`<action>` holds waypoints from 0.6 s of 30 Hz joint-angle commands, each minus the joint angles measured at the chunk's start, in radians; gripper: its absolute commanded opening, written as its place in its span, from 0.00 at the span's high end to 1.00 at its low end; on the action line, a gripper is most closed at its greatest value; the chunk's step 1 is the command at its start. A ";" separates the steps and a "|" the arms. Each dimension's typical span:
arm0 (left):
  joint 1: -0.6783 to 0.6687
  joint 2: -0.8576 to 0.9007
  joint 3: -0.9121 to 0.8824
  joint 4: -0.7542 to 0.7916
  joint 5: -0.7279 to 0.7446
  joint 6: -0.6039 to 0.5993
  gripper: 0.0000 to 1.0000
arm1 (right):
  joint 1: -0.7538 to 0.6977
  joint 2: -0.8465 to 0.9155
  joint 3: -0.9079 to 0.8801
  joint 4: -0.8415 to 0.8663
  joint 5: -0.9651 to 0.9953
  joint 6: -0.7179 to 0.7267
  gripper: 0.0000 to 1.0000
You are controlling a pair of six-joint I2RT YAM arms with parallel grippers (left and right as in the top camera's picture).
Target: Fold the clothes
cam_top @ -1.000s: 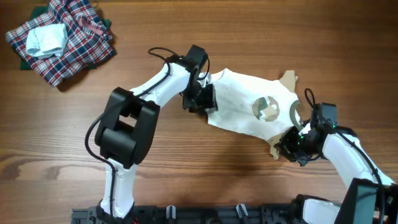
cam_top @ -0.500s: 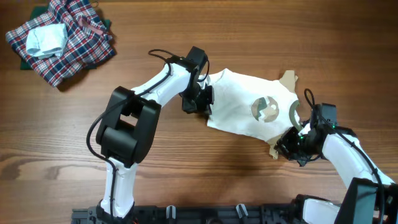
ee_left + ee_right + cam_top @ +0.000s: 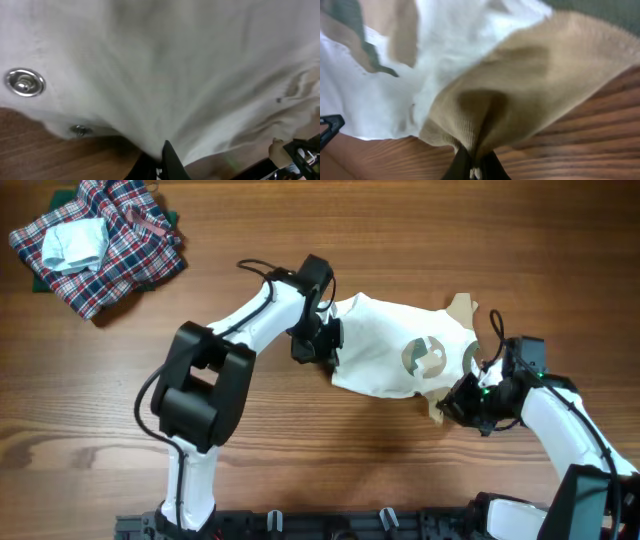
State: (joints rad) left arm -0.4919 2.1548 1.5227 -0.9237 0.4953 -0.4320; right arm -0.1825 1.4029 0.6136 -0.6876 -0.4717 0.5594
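Note:
The small white garment [image 3: 385, 345] with tan parts and a round green-tan print [image 3: 428, 356] lies spread on the table right of centre. My left gripper [image 3: 322, 340] is shut on its white left edge; in the left wrist view the white cloth [image 3: 165, 65] with metal snaps [image 3: 24, 82] fills the frame above my jaws [image 3: 162, 165]. My right gripper [image 3: 462, 402] is shut on a tan ribbed cuff [image 3: 520, 85] at the garment's lower right corner, lifted a little; my jaws [image 3: 472, 165] pinch the tan fabric.
A red-blue-white plaid cloth heap [image 3: 110, 250] with a pale blue-white folded piece [image 3: 72, 242] on it lies at the far left corner. Bare wooden table [image 3: 320, 450] spreads in front of the garment.
My right gripper has moved up and slightly left with the tan corner, drawing the lower right of the garment inward. My left gripper has held almost still on the left edge.

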 commanded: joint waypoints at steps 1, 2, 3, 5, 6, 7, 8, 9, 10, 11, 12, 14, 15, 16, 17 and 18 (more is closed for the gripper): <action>-0.001 -0.058 0.000 0.026 -0.006 0.009 0.96 | 0.000 0.006 0.064 -0.003 -0.023 -0.037 0.96; 0.001 -0.058 0.000 0.035 -0.007 0.009 0.96 | 0.000 0.006 0.078 -0.003 -0.023 -0.037 0.96; 0.002 -0.058 0.000 0.043 -0.007 0.009 0.96 | 0.000 0.006 0.089 -0.002 -0.023 -0.037 0.96; 0.003 -0.058 0.000 0.064 -0.019 0.009 0.96 | 0.000 0.006 0.106 0.008 -0.011 -0.036 0.96; 0.005 -0.058 0.000 0.072 -0.022 0.009 0.96 | 0.000 0.006 0.108 0.019 0.002 -0.036 0.96; 0.007 -0.058 0.000 0.084 -0.022 0.009 0.96 | 0.000 0.006 0.108 0.029 0.012 -0.035 0.95; 0.008 -0.058 0.000 0.093 -0.026 0.009 0.96 | 0.000 0.007 0.108 0.034 0.021 -0.035 0.95; 0.009 -0.058 0.000 0.104 -0.037 0.009 0.96 | 0.000 0.007 0.108 0.040 0.031 -0.035 0.94; 0.010 -0.058 0.000 0.113 -0.052 0.009 0.96 | 0.000 0.007 0.108 0.045 0.042 -0.035 0.94; 0.011 -0.058 0.000 0.124 -0.076 0.009 0.96 | 0.000 0.007 0.108 0.048 0.060 -0.033 0.94; 0.011 -0.058 0.000 0.132 -0.101 0.009 0.96 | 0.000 0.007 0.108 0.051 0.080 -0.033 0.94; 0.011 -0.058 0.000 0.146 -0.130 0.009 0.96 | 0.000 0.007 0.108 0.056 0.117 -0.031 0.95; 0.011 -0.058 0.000 0.153 -0.142 0.009 0.96 | 0.000 0.007 0.108 0.062 0.140 -0.025 0.95; 0.011 -0.058 0.000 0.161 -0.157 0.009 0.96 | 0.000 0.007 0.107 0.069 0.147 -0.024 0.96; 0.011 -0.058 0.000 0.168 -0.170 0.009 0.96 | 0.000 0.007 0.107 0.079 0.157 -0.023 0.96; 0.011 -0.058 0.000 0.179 -0.187 0.009 0.96 | 0.000 0.007 0.107 0.087 0.167 -0.013 0.96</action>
State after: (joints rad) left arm -0.4889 2.1204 1.5227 -0.7643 0.3855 -0.4316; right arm -0.1825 1.4033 0.7021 -0.6197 -0.3752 0.5446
